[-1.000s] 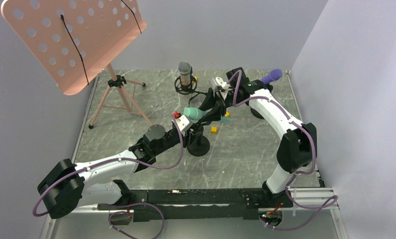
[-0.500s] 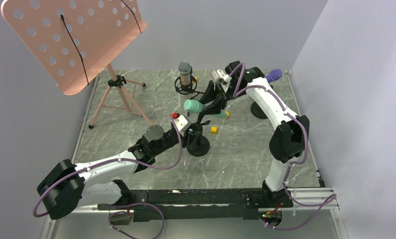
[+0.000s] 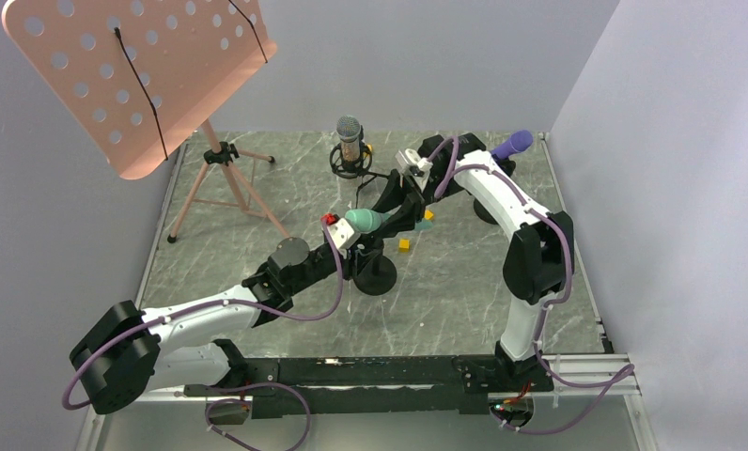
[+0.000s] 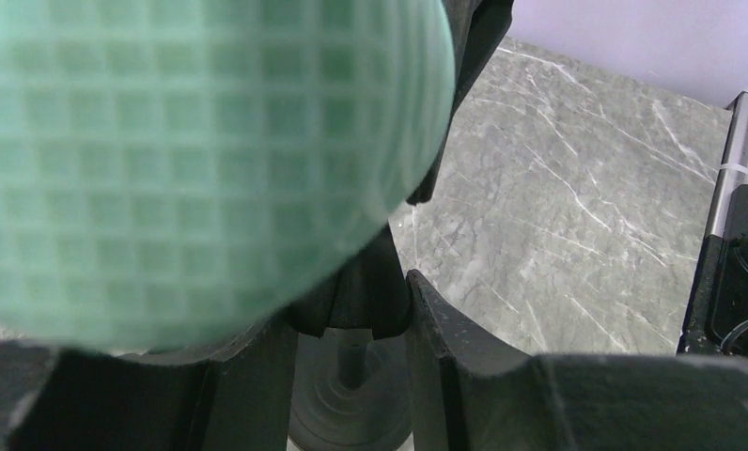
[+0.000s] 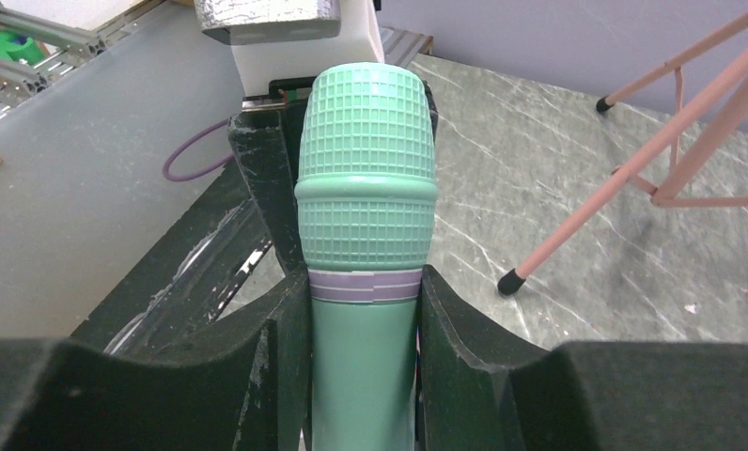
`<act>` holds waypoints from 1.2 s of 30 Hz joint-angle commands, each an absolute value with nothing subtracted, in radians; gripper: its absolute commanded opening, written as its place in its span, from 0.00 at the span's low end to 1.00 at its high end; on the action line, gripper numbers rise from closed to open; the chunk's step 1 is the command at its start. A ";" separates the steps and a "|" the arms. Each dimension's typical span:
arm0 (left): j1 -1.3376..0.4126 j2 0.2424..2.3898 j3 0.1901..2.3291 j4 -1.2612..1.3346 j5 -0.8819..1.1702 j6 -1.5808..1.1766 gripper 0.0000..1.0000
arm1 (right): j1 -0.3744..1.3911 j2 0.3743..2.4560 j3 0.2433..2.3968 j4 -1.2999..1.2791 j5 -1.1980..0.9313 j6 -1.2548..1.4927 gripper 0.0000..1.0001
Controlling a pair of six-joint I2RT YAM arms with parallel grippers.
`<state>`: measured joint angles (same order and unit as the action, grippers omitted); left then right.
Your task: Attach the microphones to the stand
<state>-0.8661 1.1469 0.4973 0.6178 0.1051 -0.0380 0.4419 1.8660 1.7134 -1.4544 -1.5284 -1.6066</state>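
Over the last half second we see the right arm bring the mint green, grid-textured stick microphone [image 3: 364,220] back down. Its head now lies just above the left pincer [image 4: 351,324], where before it hung higher and further toward 12 o'clock. The right elbow has swung slightly inward, while the left arm has held its place.

The right pincer [image 5: 363,310] pinches the mint microphone on its smooth shaft, just under the lilac band. The head points away from that wrist, toward 8 o'clock in the top view. The left pincer is pressed together on the black clip at the top of the black round-based stand [image 3: 378,274], which sits near the middle of the grey marbled tabletop [image 3: 464,282]. From the left wrist the mint head fills the upper left, close over the clip. We cannot tell whether the two touch.

The stick microphone with a grey mesh head [image 3: 350,132] stands upright in a black ring holder at 12 o'clock. The purple stick microphone [image 3: 513,144] juts out tilted at 2 o'clock, its holder mostly hidden behind the right arm.

A small yellow cube [image 3: 404,245] lies just beside the stand base at its 1 o'clock. A pink perforated music stand [image 3: 140,75] on a tripod occupies 10 o'clock.
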 commanded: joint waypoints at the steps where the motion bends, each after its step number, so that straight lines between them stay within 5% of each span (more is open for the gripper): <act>1: -0.870 1.125 0.495 0.677 0.132 -0.061 0.26 | 0.460 1.868 1.726 -1.495 -1.637 -1.666 0.21; 15: -0.870 1.118 0.474 0.701 0.129 -0.067 0.26 | 0.473 1.899 1.704 -1.495 -1.640 -1.669 0.29; 26: -0.870 1.117 0.480 0.689 0.119 -0.074 0.31 | 0.470 1.882 1.681 -1.495 -1.640 -1.657 0.48; 36: -0.870 1.108 0.478 0.677 0.098 -0.087 0.69 | 0.449 1.875 1.679 -1.495 -1.640 -1.636 0.60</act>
